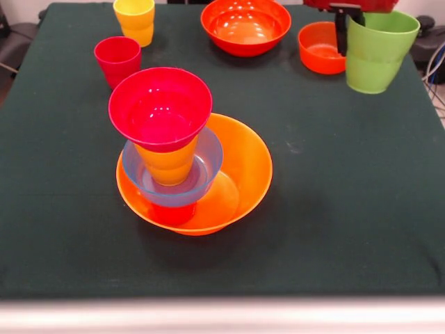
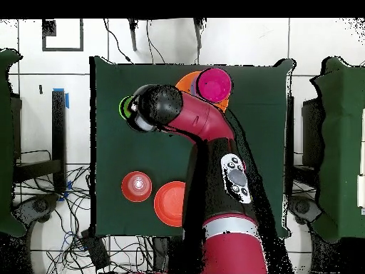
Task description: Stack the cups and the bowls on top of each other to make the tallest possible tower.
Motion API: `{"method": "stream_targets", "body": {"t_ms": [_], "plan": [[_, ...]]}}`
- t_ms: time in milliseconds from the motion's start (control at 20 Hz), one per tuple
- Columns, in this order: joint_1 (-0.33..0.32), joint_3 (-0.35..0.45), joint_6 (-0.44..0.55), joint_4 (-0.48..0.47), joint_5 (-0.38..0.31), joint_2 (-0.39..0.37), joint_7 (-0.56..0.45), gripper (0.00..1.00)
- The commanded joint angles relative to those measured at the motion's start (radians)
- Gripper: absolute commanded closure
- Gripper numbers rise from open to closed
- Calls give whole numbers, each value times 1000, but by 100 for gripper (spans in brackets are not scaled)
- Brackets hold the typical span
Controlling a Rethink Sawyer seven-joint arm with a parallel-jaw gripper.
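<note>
While the tower stands five pieces high, the hand grips the green cup; four pieces wait.

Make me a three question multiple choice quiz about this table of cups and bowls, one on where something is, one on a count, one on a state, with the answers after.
1. Where is the green cup?
A. inside the tower
B. on the gripper, lifted off the table
C. lying on its side beside the yellow cup

2. How many cups stand free on the cloth, apart from the tower and the green cup?
A. none
B. two
C. four

3. What tops the tower now?
A. a magenta bowl, open side up
B. an upside-down yellow cup
C. a dark blue bowl

Answers: 1 B, the black jaws pinch the green cup's rim at the picture's top right, and it hangs over the table. 2 B, the yellow cup and the crimson cup stand behind the tower. 3 A, the magenta bowl sits upright on an orange cup.
</note>
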Motion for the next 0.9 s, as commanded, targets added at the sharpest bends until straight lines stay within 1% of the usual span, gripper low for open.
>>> {"method": "stream_targets", "body": {"t_ms": [50,250,450,600,900], "plan": [[-21,157,136,-48,-115,59,-197,100],[-47,181,176,-75,-134,63,-198,100],[-69,197,239,-115,-158,61,-203,100],[-85,211,261,-135,-178,68,-205,100],[-115,238,324,-216,-205,123,-207,100]]}}
